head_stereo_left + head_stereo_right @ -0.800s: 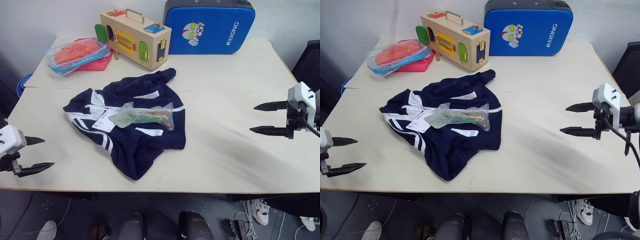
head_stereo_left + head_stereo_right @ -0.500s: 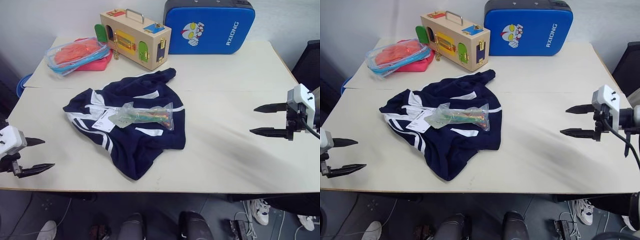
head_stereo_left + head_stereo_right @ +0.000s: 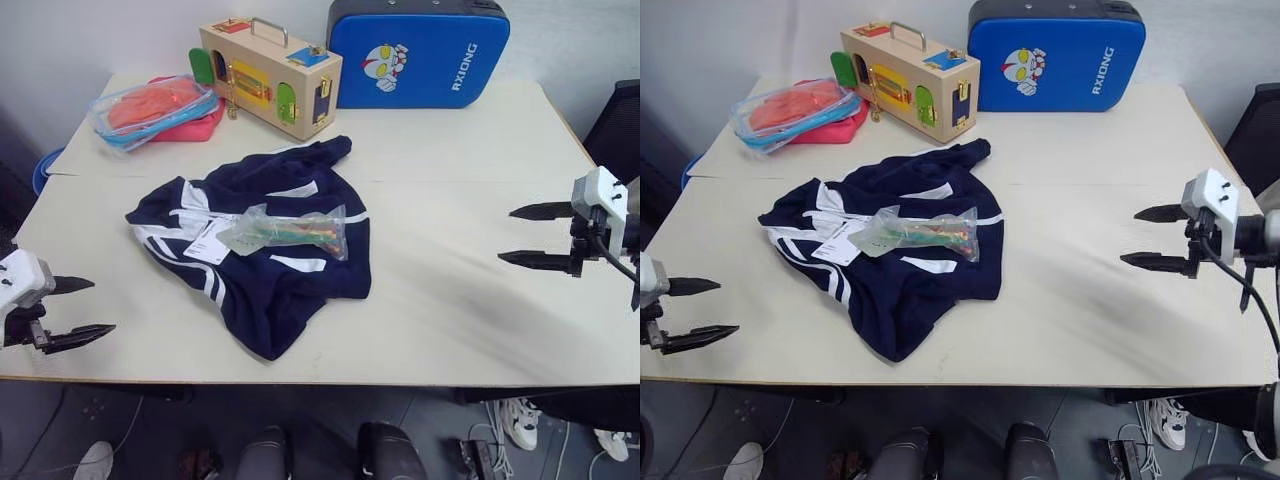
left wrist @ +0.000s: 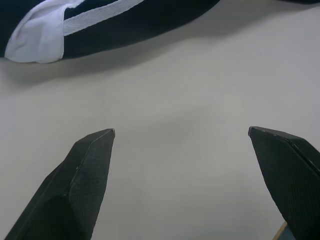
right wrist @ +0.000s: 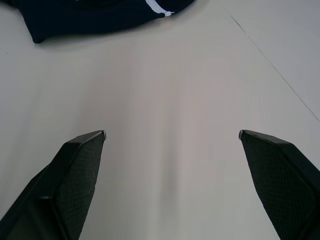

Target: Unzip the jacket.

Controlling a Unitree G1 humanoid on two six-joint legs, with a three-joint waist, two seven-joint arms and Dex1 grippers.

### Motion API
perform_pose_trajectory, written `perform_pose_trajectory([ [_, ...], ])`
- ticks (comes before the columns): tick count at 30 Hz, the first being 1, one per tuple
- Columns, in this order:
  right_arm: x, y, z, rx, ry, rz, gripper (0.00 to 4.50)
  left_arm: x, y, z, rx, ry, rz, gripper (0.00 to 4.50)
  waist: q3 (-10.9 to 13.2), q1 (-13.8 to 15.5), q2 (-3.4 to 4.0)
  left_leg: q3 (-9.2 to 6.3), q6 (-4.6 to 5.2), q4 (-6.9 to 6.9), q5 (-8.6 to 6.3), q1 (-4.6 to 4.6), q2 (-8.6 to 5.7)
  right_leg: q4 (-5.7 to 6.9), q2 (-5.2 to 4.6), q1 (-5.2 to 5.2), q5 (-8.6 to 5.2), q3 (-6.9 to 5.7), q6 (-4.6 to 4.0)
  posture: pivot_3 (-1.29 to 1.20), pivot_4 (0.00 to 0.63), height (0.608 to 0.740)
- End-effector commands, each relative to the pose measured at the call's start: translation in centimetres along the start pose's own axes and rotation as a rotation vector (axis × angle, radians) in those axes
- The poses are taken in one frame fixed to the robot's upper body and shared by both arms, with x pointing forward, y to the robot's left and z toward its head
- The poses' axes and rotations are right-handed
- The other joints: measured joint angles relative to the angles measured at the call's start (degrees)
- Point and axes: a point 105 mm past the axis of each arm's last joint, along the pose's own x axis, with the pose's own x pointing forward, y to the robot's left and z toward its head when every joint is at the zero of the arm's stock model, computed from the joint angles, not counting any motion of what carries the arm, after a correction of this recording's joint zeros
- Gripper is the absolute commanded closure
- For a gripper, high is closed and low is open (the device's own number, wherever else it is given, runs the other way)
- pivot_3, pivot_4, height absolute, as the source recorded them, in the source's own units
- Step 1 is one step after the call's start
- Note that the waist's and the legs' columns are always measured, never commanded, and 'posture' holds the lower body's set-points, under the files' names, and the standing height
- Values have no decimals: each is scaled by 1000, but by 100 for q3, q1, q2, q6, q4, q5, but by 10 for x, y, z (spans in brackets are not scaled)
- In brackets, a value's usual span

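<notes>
Unmoved: crumpled navy jacket (image 3: pixel 262 255), white-striped.

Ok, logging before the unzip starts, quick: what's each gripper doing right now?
Left gripper: open, holding nothing, short of the jacket.
Right gripper: open, holding nothing.

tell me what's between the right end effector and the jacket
Only bare table lies between the right end effector and the jacket, seen in the left eye and right wrist views.

Can't see the zipper on the jacket (image 3: pixel 262 250), it's all bunched up with a clear plastic bag (image 3: pixel 285 232) lying on top; hang tag (image 3: pixel 209 242) print is way too tiny to read. In the wrist views the jacket is cut off by the edge, beyond the fingertips.
</notes>
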Motion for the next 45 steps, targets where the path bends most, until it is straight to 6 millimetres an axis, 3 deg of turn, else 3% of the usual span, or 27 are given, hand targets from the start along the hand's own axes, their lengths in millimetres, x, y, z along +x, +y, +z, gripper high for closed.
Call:
perform_pose_trajectory([
  [1, -2, -1, 18, -49, -63, -16, 22, 9, 5, 22, 17, -89, 29, 0, 0, 14, 0, -1, 0, 3, 0, 0, -1, 2, 0, 2, 0, 0, 0, 0, 150, 740],
  [8, 9, 30, 54, -86, -152, 96, 22, 32, -18, 85, 39, -266, -164, 0, 0, 36, 0, -12, 0, 10, 0, -5, -1, 10, -2, 1, 0, -2, 0, 0, 150, 740],
  [13, 24, 66, 84, -183, -206, 169, 22, 75, -33, 144, 228, -348, -315, 0, -1, 154, -2, -13, -1, 22, 0, -2, -5, 26, -2, 2, 0, 1, 0, 0, 150, 740],
  [18, 34, 82, 98, -216, -255, 127, 22, 126, -35, 184, 380, -375, -382, 0, -4, 191, -7, -12, 0, 27, 0, -10, -13, 29, -3, -1, 0, -3, 0, 0, 150, 740],
  [25, 37, 90, 95, -196, -258, 67, 22, 187, -35, 196, 518, -298, -437, 0, -4, 245, -16, -9, 1, 24, 0, -12, -15, 22, -1, -3, 0, -9, 0, 0, 150, 740],
  [30, 36, 93, 92, -179, -254, 43, 22, 214, -45, 198, 627, -231, -458, 0, -1, 253, -23, -11, 2, 24, 0, -19, -16, 15, -1, -6, 0, -15, 1, 0, 150, 740],
  [33, 36, 96, 92, -169, -270, 37, 0, 227, -46, 202, 616, -235, -427, 555, 1, 261, -26, -13, 2, 24, -1, -20, -16, 13, -2, -5, 1, -16, 2, 0, 150, 740],
  [38, 36, 103, 91, -158, -275, 52, 0, 231, -46, 202, 598, -250, -408, 2150, 2, 277, -28, -17, 2, 24, -1, -21, -15, 12, -2, -5, 1, -18, 2, 0, 150, 740],
  [45, 38, 97, 90, -148, -285, 54, 0, 225, -42, 195, 548, -291, -404, 4318, 3, 269, -29, -18, 2, 25, -1, -21, -15, 12, -2, -5, 1, -18, 2, 0, 150, 740],
])
